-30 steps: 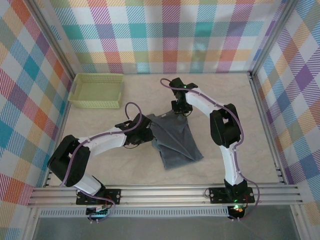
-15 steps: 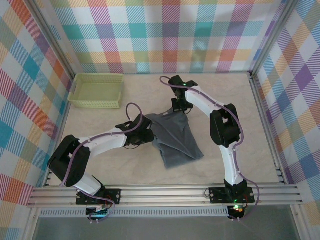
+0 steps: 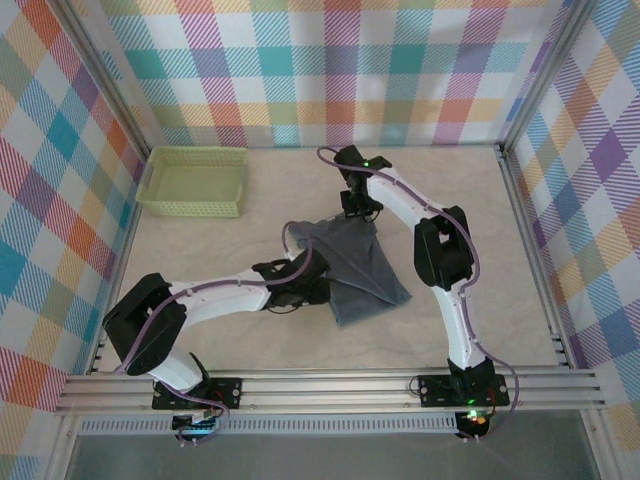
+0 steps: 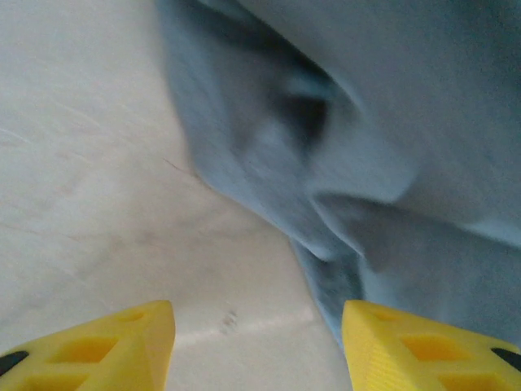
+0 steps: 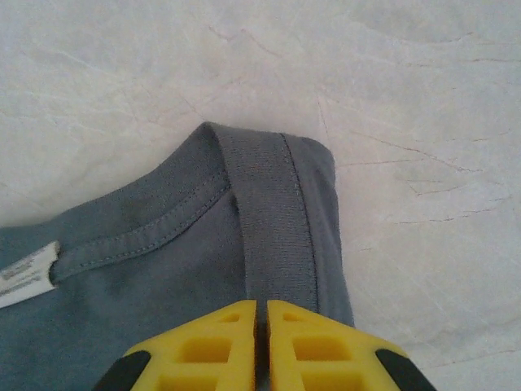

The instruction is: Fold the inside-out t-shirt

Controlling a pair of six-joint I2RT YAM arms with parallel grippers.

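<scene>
We see the t-shirt (image 3: pixel 358 268) lying crumpled mid-tabletop (image 3: pixel 190 250). Our right gripper (image 5: pixel 262 314) is pinched together on its collar edge at the far side. Our left gripper (image 4: pixel 256 326) stands apart, empty, just beside the t-shirt's left edge.

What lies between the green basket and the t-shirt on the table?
Nothing: in the top view, the stretch of table between the basket and the t-shirt is bare.
</scene>
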